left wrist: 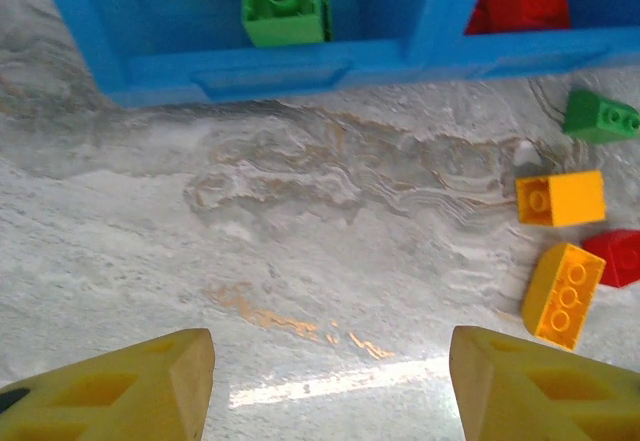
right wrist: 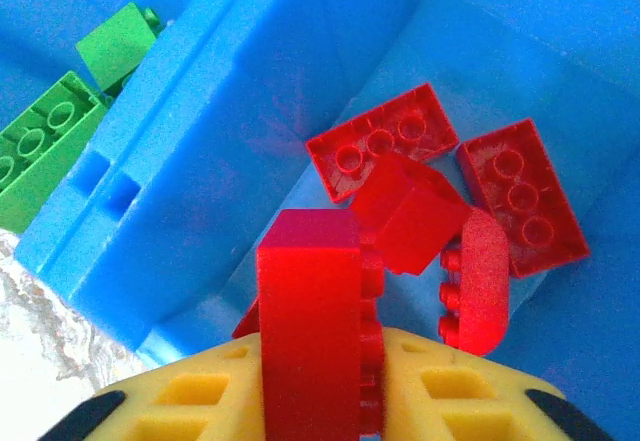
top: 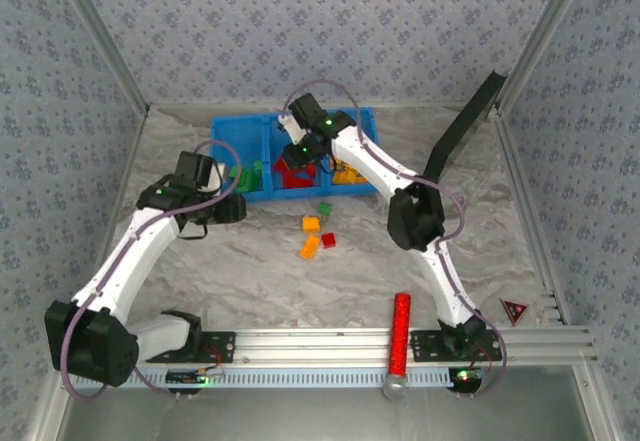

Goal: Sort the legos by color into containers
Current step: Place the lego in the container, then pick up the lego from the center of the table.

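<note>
Four loose bricks lie on the marbled bench [top: 200, 271] just in front of the blue tray [top: 225, 126]: a green brick [top: 324, 208] nearest the tray, an orange brick [top: 311, 224] beside it, then a loose red brick [top: 328, 240] and a second orange brick [top: 309, 248], these last two close together.

The tray stands at the far side of the bench and is divided into three compartments. The left compartment [left wrist: 170, 11] holds green bricks [left wrist: 285, 1], the middle compartment [right wrist: 480, 51] holds red bricks [right wrist: 385, 141], and the right compartment [top: 362, 151] holds orange-yellow bricks [top: 345, 174].

The left pincer [left wrist: 330, 391] hangs over bare bench near the tray's front wall. Its yellow fingers [left wrist: 150, 386] are spread wide, with nothing between them.

The right pincer [right wrist: 320, 371] is poised above the middle compartment, clamped on a held red brick [right wrist: 310, 301] that stands on end between its fingers. Directly beyond it lie several red bricks in a loose heap – some hollow underside up, some tilted.

A red cylinder [top: 400, 326] with a silver base lies across the metal rail [top: 300, 346] at the near edge, beside the right arm's base.
</note>
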`<control>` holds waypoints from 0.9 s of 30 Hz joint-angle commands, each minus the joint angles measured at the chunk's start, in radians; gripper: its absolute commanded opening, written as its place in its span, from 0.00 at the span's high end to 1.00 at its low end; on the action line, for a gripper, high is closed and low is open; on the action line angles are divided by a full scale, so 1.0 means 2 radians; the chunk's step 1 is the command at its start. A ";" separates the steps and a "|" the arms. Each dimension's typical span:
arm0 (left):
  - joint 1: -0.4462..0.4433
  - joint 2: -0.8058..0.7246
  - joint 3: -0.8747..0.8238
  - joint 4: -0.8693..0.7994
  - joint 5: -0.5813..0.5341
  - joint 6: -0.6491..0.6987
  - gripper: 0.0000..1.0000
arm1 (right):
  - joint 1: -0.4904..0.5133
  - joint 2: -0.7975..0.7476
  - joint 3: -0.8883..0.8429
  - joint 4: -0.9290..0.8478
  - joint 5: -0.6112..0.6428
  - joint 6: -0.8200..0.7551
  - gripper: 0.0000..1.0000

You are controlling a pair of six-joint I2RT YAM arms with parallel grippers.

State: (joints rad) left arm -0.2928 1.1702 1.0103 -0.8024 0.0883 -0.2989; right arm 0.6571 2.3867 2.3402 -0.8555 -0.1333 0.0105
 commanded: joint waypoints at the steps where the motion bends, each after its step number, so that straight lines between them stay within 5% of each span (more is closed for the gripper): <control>1: -0.025 0.003 -0.002 -0.019 0.013 -0.020 0.36 | 0.004 0.043 0.069 -0.063 0.025 -0.011 0.65; 14: -0.172 0.076 -0.004 0.104 -0.045 -0.076 0.35 | 0.000 -0.039 0.031 -0.067 0.021 -0.004 0.58; 27: -0.250 0.293 0.165 0.118 -0.126 -0.023 0.34 | -0.054 -0.285 -0.201 -0.052 0.049 0.034 0.49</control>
State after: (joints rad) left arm -0.7822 1.7092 1.2774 -0.5663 -0.1101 -0.3672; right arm 0.5743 1.9007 2.0380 -0.9424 -0.0696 0.0284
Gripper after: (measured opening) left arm 0.664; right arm 0.501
